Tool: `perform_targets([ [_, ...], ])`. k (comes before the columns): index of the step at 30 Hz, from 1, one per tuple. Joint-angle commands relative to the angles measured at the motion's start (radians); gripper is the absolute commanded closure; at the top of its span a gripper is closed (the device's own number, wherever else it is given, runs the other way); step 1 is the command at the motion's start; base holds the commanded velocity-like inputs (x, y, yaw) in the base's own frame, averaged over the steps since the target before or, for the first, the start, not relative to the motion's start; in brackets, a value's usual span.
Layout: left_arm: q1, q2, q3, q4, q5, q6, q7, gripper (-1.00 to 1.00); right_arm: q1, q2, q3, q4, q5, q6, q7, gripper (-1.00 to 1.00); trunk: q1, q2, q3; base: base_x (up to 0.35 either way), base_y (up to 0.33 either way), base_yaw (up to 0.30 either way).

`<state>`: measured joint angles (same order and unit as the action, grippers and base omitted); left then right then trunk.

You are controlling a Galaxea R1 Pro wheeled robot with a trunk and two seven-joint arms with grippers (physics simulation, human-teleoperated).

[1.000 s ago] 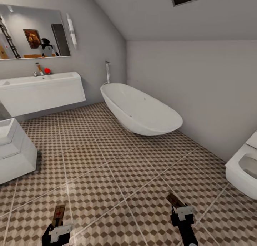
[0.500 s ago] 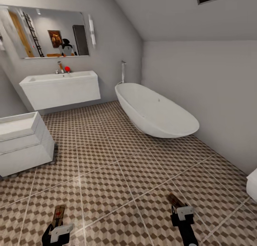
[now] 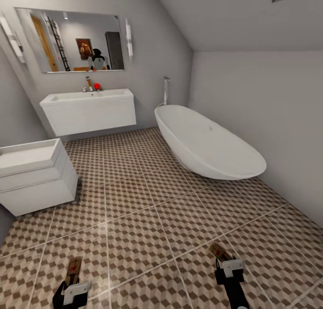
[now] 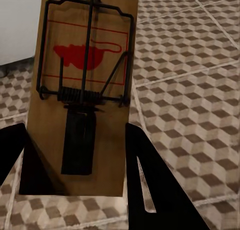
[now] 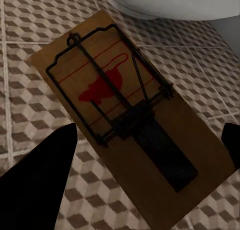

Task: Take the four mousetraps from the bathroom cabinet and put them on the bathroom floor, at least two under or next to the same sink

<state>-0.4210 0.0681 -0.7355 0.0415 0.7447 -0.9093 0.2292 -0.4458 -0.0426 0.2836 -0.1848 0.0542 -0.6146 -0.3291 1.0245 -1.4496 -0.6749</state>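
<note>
Each gripper, left (image 3: 72,285) and right (image 3: 228,266), is clamped on a mousetrap (image 4: 82,89), none yet on the bathroom floor (image 3: 148,210) near the sink (image 3: 89,109).

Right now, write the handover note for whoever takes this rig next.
Left gripper: shut on a mousetrap, held between its fingers above the tiles.
Right gripper: shut on a second mousetrap, also held off the floor.
The bathroom sink hangs on the far wall under the mirror, left of the bathtub; a small white drawer unit stands nearer on the left.
Done: two traps picked up and carried in.
Left: set both on the bathroom floor under or beside the sink. No trap lies on the floor in the head view; the other two are not accounted for here.
</note>
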Motion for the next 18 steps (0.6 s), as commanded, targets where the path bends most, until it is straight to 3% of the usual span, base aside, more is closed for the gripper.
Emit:
perform_targets([
  [1,-0.001,-0.001,-0.007,0.002,-0.004,-0.002,0.01,1.0,-0.001,0.0,0.006,0.001,0.006,0.001,-0.01,1.0,0.0,0.0,-0.001,0.308,-0.06,0.003],
  [8,-0.001,0.0,-0.007,0.002,-0.004,-0.002,0.01,1.0,-0.001,0.0,0.006,0.0,0.006,0.001,-0.01,1.0,0.0,0.0,-0.001,0.334,-0.009,0.037],
  [18,-0.001,0.0,-0.007,0.003,-0.004,-0.002,0.01,1.0,-0.001,0.0,0.006,0.0,0.006,0.001,-0.01,1.0,0.0,0.0,-0.001,0.339,0.0,0.236],
])
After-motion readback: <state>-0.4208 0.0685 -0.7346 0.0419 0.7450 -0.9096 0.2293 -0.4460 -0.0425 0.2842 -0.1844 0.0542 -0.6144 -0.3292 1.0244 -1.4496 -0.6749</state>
